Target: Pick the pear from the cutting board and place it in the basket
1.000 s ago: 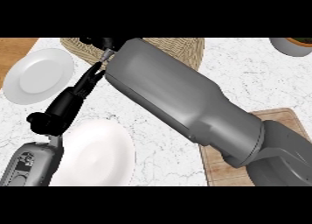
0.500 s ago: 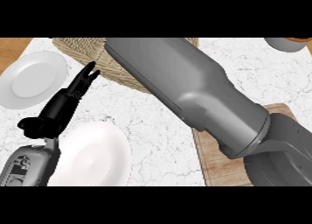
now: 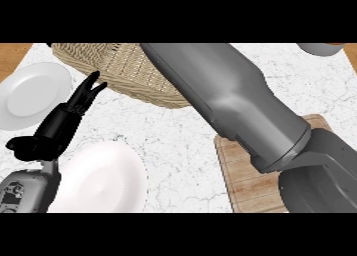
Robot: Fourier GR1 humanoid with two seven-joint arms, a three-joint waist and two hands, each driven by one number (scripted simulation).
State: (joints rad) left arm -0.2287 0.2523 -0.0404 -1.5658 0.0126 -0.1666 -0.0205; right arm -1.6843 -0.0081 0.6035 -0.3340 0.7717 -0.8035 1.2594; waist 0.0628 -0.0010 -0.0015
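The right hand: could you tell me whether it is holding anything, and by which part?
It cannot be told: the right forearm reaches past the basket and its hand is out of view. The left hand holds nothing.

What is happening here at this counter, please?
The robot's right forearm reaches from the cutting board across the marble counter toward the wicker basket. Its right hand is out of view past the top edge, and no pear can be seen, so whether it is carrying one cannot be told. The left hand rests open, fingers up, between two white plates.
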